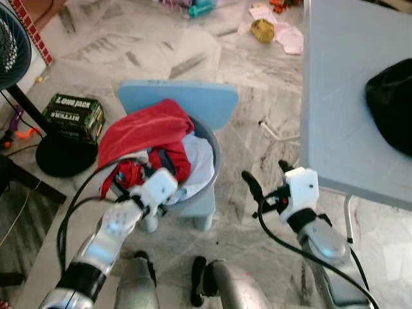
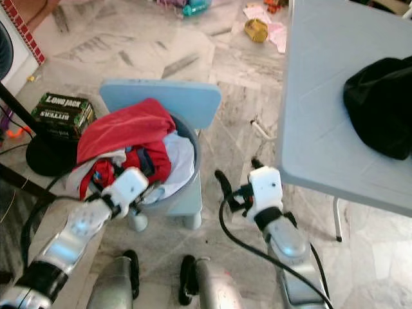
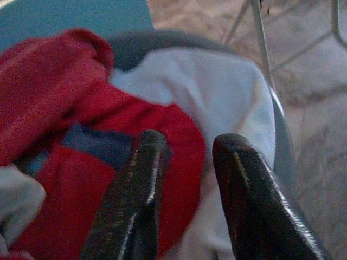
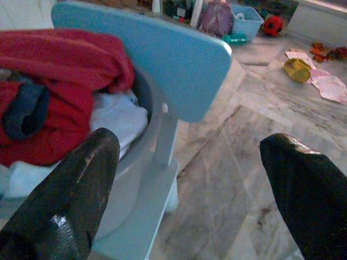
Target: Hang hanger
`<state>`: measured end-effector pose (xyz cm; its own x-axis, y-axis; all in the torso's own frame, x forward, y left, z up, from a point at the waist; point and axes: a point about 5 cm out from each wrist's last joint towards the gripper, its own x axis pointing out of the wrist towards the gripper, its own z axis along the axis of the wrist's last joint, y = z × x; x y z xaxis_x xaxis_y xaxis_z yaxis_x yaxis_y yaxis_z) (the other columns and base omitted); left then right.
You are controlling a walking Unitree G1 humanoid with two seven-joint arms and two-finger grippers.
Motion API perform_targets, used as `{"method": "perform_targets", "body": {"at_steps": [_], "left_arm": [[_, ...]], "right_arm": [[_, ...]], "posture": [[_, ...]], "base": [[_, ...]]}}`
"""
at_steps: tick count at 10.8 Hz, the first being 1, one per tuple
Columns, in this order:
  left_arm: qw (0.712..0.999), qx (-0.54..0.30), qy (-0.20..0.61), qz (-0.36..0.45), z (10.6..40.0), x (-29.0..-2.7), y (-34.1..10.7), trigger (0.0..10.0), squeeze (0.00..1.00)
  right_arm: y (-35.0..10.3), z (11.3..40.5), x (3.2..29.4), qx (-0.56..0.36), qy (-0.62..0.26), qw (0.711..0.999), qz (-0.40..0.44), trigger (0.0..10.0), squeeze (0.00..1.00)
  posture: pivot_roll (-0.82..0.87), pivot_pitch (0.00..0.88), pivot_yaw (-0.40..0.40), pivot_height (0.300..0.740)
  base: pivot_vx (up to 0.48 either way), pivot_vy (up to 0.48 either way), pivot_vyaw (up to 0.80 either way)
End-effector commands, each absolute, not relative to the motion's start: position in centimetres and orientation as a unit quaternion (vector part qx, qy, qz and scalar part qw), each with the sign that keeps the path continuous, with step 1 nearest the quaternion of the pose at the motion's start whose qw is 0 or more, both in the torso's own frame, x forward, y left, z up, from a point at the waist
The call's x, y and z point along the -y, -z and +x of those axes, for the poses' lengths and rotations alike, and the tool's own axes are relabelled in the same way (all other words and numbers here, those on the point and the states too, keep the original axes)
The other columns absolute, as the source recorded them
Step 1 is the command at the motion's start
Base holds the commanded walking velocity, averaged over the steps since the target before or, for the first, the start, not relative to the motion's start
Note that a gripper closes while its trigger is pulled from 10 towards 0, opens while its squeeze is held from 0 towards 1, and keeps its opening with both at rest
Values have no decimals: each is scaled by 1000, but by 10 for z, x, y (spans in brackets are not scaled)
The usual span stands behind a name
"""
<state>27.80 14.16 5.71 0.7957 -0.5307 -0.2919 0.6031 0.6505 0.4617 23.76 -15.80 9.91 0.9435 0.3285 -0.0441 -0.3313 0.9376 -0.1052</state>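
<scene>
A grey basin (image 1: 214, 154) heaped with clothes stands on a small light-blue chair (image 1: 187, 96). A red garment (image 1: 151, 129) lies on top, with white cloth (image 1: 201, 161) beside it. My left gripper (image 3: 187, 162) hovers just over the red and white cloth, open by a narrow gap with nothing between its fingers. To the right of the chair my right gripper (image 1: 267, 175) is held above the floor, open wide and empty. A thin white bent piece (image 1: 275, 134) by the table is part of its leg frame.
A grey table (image 1: 341, 96) stands at the right with a black bundle (image 1: 393, 109) on it. A fan's black base (image 1: 58, 158) and a dark carton (image 1: 74, 116) are on the left. Toys and papers (image 1: 277, 29) litter the far marble floor.
</scene>
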Motion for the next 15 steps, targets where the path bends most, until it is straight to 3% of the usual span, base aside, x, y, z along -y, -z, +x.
{"method": "perform_targets", "body": {"at_steps": [1, 6, 9, 10, 11, 15], "left_arm": [[898, -78, 325, 286, 272, -137, -49, 10000, 1000], [916, -76, 212, 331, 283, -158, -44, 10000, 1000], [914, -77, 206, 342, 286, -158, -42, 10000, 1000], [909, -68, 209, 355, 289, -154, -41, 10000, 1000], [905, -66, 220, 357, 289, -150, -40, 10000, 0], [898, -63, 232, 368, 290, -142, -36, 10000, 0]], "right_arm": [[-97, 235, 163, -21, -166, 984, -62, 10000, 0], [-98, 232, 164, -23, -170, 983, -67, 10000, 0], [-99, 229, 163, -27, -185, 980, -63, 10000, 0], [-99, 218, 158, -48, -243, 968, -27, 10000, 0], [-98, 212, 158, -63, -269, 961, -22, 10000, 0], [-97, 210, 161, -74, -278, 957, -27, 10000, 0]], "posture": [[-39, 258, -139, 740], [-61, 271, -149, 740], [-67, 279, -155, 740], [-87, 287, -160, 740], [-97, 288, -160, 740], [-107, 296, -165, 740]], "base": [[0, 0, 0], [0, 0, 0], [0, 0, 0], [0, 0, 0], [0, 0, 0], [0, 0, 0]]}}
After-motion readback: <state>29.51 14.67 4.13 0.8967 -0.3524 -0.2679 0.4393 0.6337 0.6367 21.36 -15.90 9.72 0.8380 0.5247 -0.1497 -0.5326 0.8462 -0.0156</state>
